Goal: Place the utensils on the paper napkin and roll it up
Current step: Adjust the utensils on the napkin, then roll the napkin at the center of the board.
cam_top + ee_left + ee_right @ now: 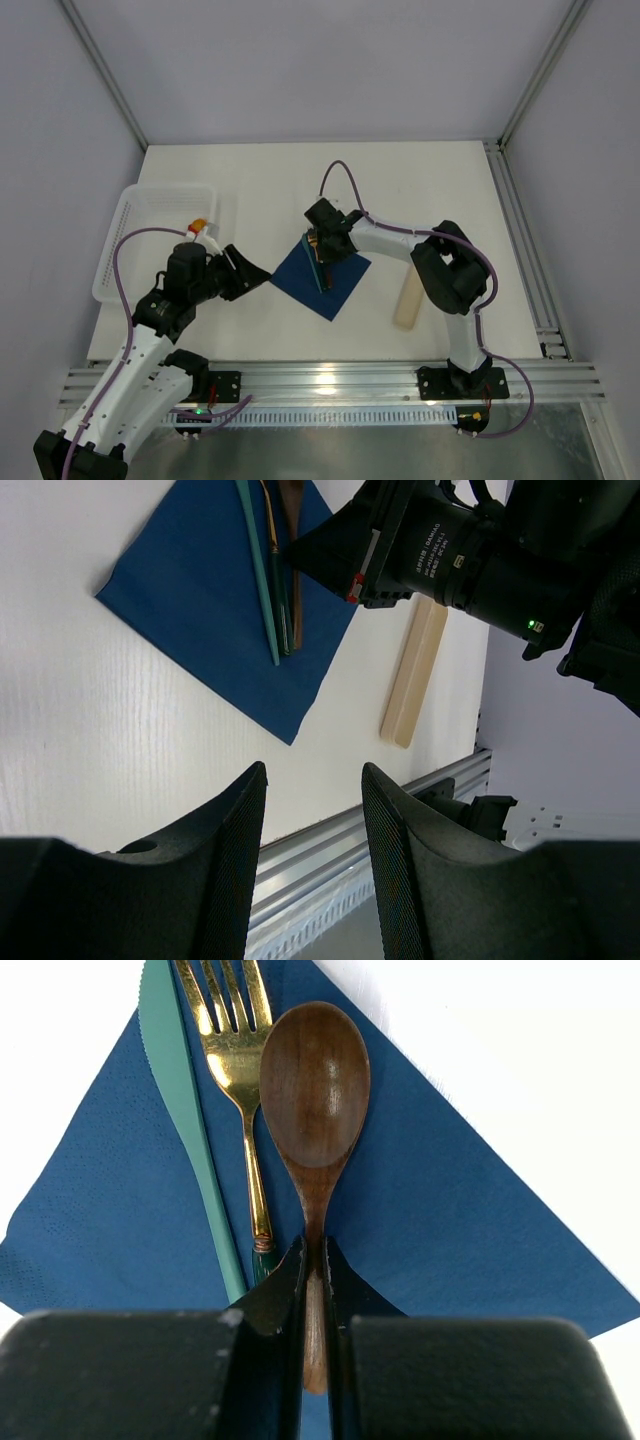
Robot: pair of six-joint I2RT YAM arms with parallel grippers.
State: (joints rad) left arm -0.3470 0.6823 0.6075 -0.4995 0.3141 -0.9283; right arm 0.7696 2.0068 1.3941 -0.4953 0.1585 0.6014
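The napkin (pixel 338 292) lies flat, corner-on, near the middle of the tabletop (pixel 250 180). The right gripper (pixel 315 1260) is clamped on the handle of the spoon (pixel 314 1080), whose bowl sits just beside the fork (pixel 235 1030) and knife (pixel 175 1090) on the sheet. To place it well, lower the spoon parallel to those two until it rests on the paper, then let go, so nothing skids. The left gripper (pixel 312 780) hovers half spread and empty off the napkin's left corner. Count: one basket (pixel 125 215), one napkin, one bar (pixel 410 300), and three utensils (one knife, one spoon, one fork).
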